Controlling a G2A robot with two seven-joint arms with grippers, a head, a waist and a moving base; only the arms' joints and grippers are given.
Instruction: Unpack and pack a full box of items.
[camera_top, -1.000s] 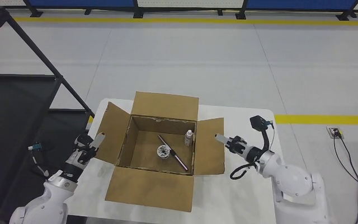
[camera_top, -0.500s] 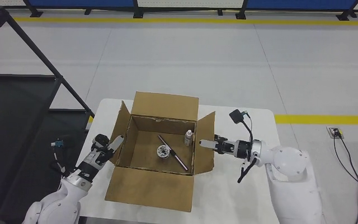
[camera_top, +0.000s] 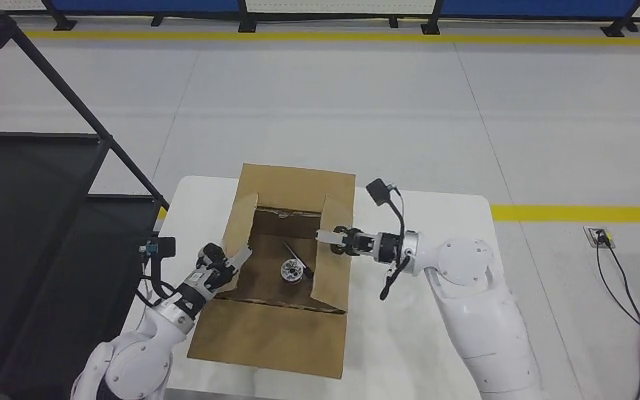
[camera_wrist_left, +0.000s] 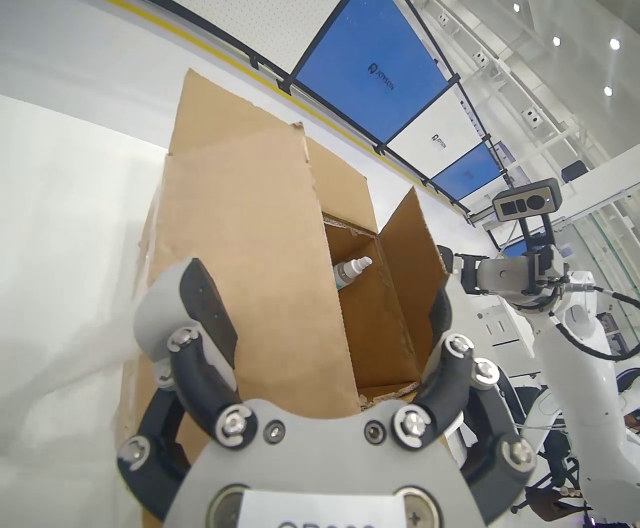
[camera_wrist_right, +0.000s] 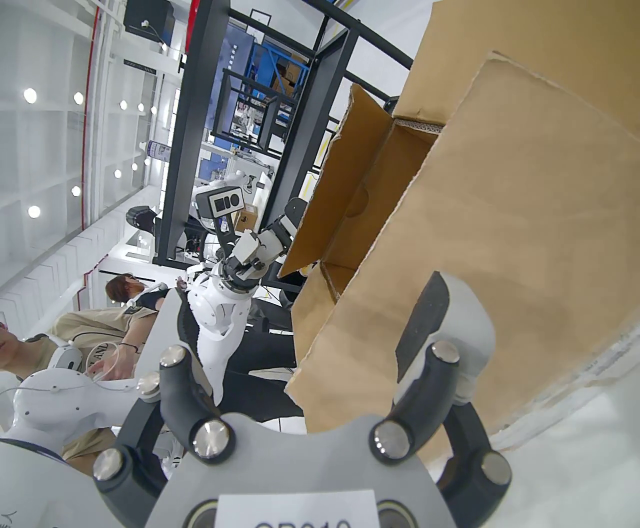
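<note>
While both side flaps (camera_wrist_left: 250, 225) stand tilted up, left gripper (camera_top: 230, 262) and right gripper (camera_top: 335, 237) each straddle one, jaws apart. Spray bottle (camera_wrist_left: 350, 269) inside the box (camera_top: 270, 340).

The brown cardboard box (camera_top: 265, 290) before me sits on the worktop (camera_top: 400, 340). Its left flap (camera_top: 237, 228) and right flap (camera_top: 335, 250) stand nearly upright, while the far flap (camera_top: 297, 187) and near flap (camera_top: 268, 338) are laid outward. Inside lie a small round item (camera_top: 291, 268) and a dark slim rod (camera_top: 296, 256), with a white-capped bottle (camera_wrist_left: 350, 269) at the far right corner.
</note>
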